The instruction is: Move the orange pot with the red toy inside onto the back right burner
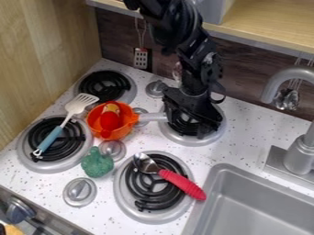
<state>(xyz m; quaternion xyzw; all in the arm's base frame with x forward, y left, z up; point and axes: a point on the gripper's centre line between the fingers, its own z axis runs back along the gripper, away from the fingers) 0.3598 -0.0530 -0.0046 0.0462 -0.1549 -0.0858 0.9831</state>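
One arm, gripper down, beside pan handle

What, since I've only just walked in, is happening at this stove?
A black robot gripper hangs over the back-right burner, beside the grey handle of an orange pan with a red and yellow item inside. Whether it grips the handle is unclear. A spatula and a red-handled spoon lie on other burners.
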